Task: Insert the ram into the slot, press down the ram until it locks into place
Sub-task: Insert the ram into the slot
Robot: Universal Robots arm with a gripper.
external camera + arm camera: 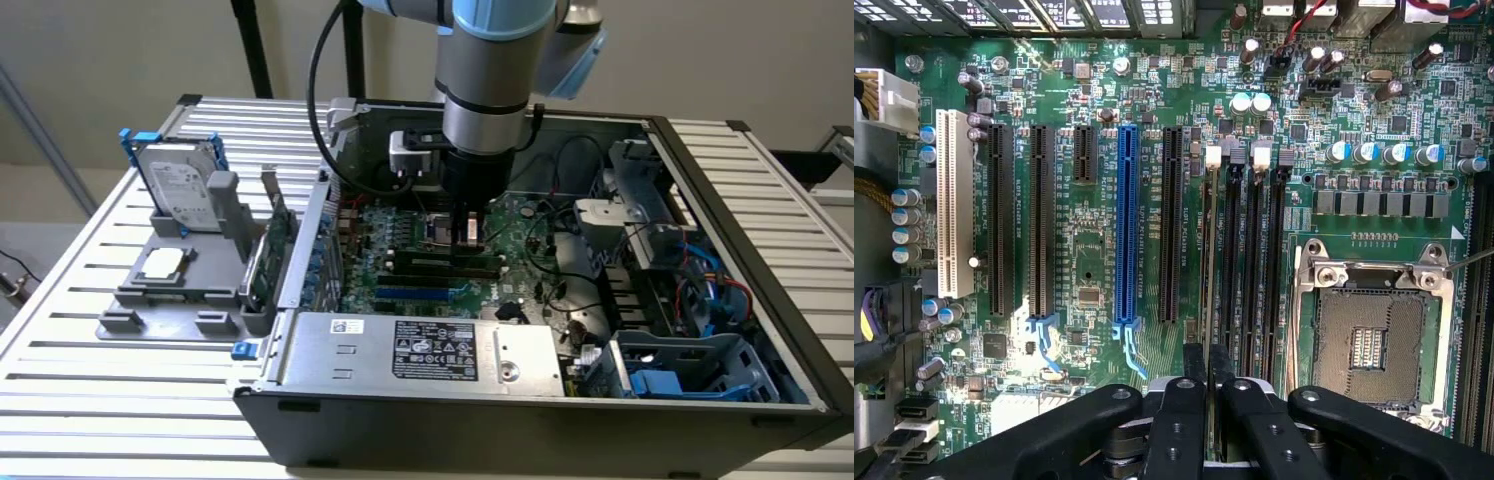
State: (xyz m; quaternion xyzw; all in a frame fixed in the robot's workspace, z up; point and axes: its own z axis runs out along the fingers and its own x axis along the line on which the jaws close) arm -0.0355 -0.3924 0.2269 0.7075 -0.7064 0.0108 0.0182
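Observation:
My gripper [465,238] reaches down into the open computer case [747,200], over the motherboard [1094,250]. Its two black fingers [1194,365] are shut on the ram [1206,260]. In the wrist view the ram appears edge-on, as a thin greenish line. It runs along the outermost of several parallel black slots [1232,260], on the side toward the long blue slot [1124,230]. A white end clip [1214,155] marks that slot's far end. I cannot tell how deep the stick sits in it.
The CPU socket [1374,335] lies just beyond the memory slots. A power supply [427,345] fills the case's front, with cables and drive bays [681,300] on the exterior view's right. Outside the case, a grey fixture [167,285] carries a hard drive [180,185] and an upright green card [276,250].

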